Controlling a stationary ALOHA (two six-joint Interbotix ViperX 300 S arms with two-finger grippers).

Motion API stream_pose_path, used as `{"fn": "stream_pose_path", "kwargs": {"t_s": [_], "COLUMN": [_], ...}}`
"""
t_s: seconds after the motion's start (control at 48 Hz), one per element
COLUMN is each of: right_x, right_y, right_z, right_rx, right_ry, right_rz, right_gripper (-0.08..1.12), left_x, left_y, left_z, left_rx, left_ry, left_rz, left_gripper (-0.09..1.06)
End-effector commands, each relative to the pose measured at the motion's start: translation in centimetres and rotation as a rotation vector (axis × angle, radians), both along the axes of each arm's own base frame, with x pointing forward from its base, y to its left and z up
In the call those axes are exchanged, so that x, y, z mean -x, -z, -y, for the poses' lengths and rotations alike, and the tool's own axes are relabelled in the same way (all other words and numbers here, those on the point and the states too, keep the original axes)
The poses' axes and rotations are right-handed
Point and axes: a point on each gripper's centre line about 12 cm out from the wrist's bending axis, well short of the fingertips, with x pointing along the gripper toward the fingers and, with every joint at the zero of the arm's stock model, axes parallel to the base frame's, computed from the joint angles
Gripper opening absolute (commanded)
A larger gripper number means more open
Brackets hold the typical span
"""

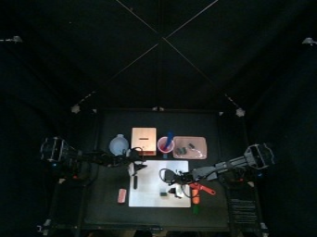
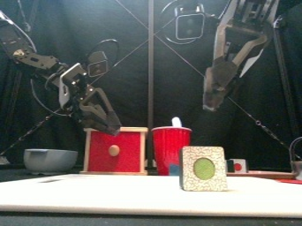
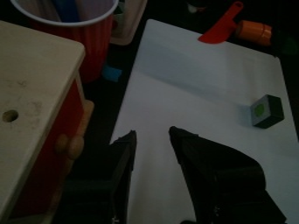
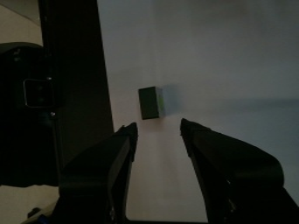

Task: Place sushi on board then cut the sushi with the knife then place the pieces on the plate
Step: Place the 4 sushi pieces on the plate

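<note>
One sushi piece [image 2: 204,169], a dark green block with a pale green face, stands upright on the white board [image 2: 106,194]. My left gripper [image 3: 149,140] hangs open over the board's left part, beside the wooden box, and the piece [image 3: 267,111] lies ahead of it. My right gripper [image 4: 158,128] is open above the board, with the piece [image 4: 151,101] just past its fingertips. Neither gripper holds anything. The red knife [image 3: 219,26] lies at the board's right edge next to an orange toy [image 3: 254,31]. The pink tray [image 1: 190,146] sits at the back right.
The red cup [image 2: 171,150] holds the blue knife [image 3: 70,9] and stands behind the board. Left of it are the wooden box [image 2: 116,151] with its red drawer front and the blue-grey bowl [image 2: 49,160]. A small red thing [image 1: 121,195] lies left of the board.
</note>
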Motion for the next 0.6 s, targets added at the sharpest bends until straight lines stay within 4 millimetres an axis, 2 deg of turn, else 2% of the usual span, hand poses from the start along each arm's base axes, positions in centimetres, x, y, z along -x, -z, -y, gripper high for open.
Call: {"fn": "stream_pose_path", "kwargs": {"t_s": [0.021,0.125,0.417,0.604], "right_x": [-1.3,-1.9,-3.3,-3.9], "right_y": [-0.9,0.2,1.3,3.0], "right_z": [-0.6,-1.0,-2.0,-2.8], "right_rx": [-0.008,-0.005,-0.004,0.004], "right_ry": [-0.007,-0.014,-0.026,-0.039], "right_rz": [0.036,0.008,-0.013,-0.050], "right_gripper": [0.81,0.81,0.81,0.81], "left_x": [-0.3,-0.2,-0.2,-0.2], "left_y": [-0.4,-0.3,-0.3,-0.3], "left_z": [0.0,0.1,0.2,0.2], "left_rx": [-0.002,-0.003,0.000,-0.002], "left_ry": [0.002,0.005,0.007,0.010], "left_rz": [0.012,0.007,0.005,0.005], "left_gripper": [0.76,0.76,0.76,0.76]}}
